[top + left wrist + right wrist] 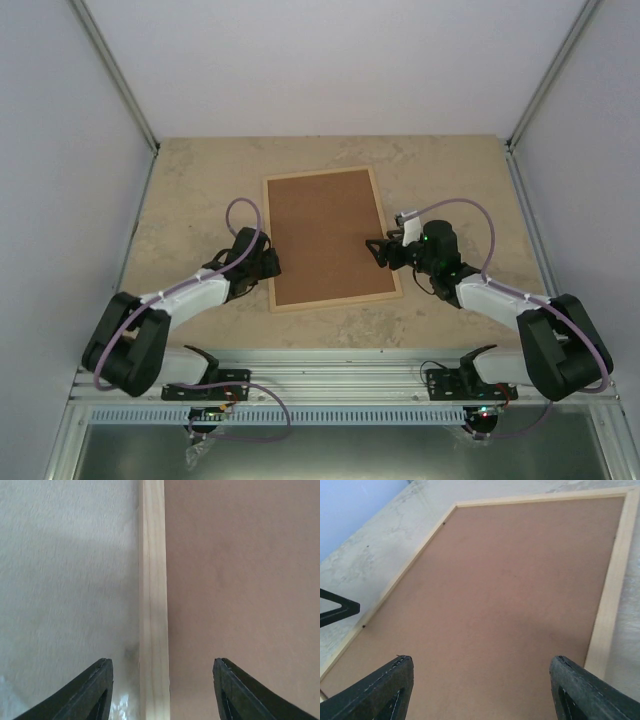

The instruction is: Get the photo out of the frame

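Currently the frame [335, 301] lies flat near the middle of the table [200, 200], back side up, with its long sides running near to far. The brown backing board [325, 235] fills the opening inside the pale wood moulding. The photo is hidden from all three views.

Left gripper [268, 265]: positioned at the frame's left rail, toward the near left corner. The left wrist view shows the gripper [162, 661] with its fingers [97, 690] set moderately apart and straddling the rail. One tip is over the bare table and the other over the backing board. Each tip stands clear of the wood, and nothing is held.

Right gripper [378, 250]: positioned over the right part of the backing board, just inside the right rail. The right wrist view shows the gripper [482, 657] spread wide, with both fingers [387, 685] above the brown board. Nothing lies between them. There is no contact with the board.
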`<action>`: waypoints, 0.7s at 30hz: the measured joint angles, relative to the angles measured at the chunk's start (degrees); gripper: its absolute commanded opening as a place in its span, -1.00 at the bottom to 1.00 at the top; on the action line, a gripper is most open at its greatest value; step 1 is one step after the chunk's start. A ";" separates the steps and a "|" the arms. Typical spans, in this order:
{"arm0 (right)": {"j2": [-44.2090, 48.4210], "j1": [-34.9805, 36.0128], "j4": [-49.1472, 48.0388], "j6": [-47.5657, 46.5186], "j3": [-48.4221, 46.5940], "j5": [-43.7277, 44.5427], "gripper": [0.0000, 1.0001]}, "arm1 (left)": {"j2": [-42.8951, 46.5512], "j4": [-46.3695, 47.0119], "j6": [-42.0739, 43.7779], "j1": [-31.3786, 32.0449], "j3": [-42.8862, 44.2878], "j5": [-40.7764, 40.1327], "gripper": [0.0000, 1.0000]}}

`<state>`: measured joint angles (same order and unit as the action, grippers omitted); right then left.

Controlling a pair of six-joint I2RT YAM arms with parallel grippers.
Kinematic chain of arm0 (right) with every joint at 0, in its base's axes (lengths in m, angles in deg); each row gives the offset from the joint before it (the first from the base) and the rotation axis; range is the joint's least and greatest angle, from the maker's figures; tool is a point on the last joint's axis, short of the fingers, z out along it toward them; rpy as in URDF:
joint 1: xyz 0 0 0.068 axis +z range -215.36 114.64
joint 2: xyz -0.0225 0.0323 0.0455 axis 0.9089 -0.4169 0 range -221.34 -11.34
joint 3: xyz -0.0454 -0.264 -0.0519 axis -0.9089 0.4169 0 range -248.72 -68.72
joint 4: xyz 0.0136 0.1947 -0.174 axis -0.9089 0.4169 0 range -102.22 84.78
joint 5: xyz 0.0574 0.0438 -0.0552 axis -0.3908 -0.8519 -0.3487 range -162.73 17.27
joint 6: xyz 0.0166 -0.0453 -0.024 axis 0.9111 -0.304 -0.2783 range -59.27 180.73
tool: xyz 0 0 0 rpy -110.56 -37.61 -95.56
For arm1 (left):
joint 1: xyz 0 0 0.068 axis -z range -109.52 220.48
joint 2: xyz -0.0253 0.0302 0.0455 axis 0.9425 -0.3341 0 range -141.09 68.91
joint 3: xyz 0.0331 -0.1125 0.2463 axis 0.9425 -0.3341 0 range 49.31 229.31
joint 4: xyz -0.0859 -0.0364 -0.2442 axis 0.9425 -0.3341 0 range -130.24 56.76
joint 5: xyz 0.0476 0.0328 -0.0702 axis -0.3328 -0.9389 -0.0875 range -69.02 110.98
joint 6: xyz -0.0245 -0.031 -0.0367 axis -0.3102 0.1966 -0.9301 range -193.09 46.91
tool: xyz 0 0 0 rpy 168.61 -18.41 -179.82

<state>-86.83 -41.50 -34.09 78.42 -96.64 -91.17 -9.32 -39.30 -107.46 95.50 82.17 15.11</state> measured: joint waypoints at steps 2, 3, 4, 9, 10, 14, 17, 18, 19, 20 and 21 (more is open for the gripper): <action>0.35 1.20 0.35 -0.63 0.00 0.11 0.50 | 3.26 0.04 -1.22 1.25 -2.23 -0.22 0.15; 0.52 1.95 0.57 -1.01 0.00 0.20 0.50 | 4.59 0.02 -1.77 1.55 -3.08 -0.33 0.15; 0.66 2.80 0.79 -1.38 0.00 0.31 0.50 | 5.46 0.02 -2.25 1.81 -3.63 -0.48 0.15; 1.44 7.63 2.10 -2.99 0.00 2.23 0.50 | 6.54 0.52 -4.04 3.72 -6.05 -0.46 0.07; 1.73 8.66 2.49 -3.28 0.00 2.69 0.50 | 6.60 0.50 -4.28 4.17 -6.71 -0.46 0.05; 2.49 12.09 4.04 -4.55 0.00 4.63 0.49 | 7.58 0.35 -5.22 5.14 -9.16 -0.48 -0.04; 2.54 14.21 5.14 -5.53 0.00 6.03 0.48 | 8.48 0.24 -5.66 5.44 -10.16 -0.57 -0.10; 2.54 15.02 5.60 -5.97 -0.04 6.73 0.48 | 8.68 0.26 -5.79 5.53 -10.40 -0.57 -0.12; 2.51 15.56 5.95 -6.27 -0.09 7.08 0.48 | 8.68 0.26 -5.97 5.62 -10.51 -0.57 -0.14; 2.47 16.41 6.45 -6.62 -0.22 7.69 0.47 | 8.68 0.24 -5.99 5.75 -10.56 -0.52 -0.14; 2.43 17.03 6.80 -6.88 -0.35 8.17 0.47 | 8.68 0.24 -6.01 5.97 -10.56 -0.52 -0.15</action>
<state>-84.40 -24.48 -27.29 71.54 -96.99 -82.99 -0.65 -39.06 -113.47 101.47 71.61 14.59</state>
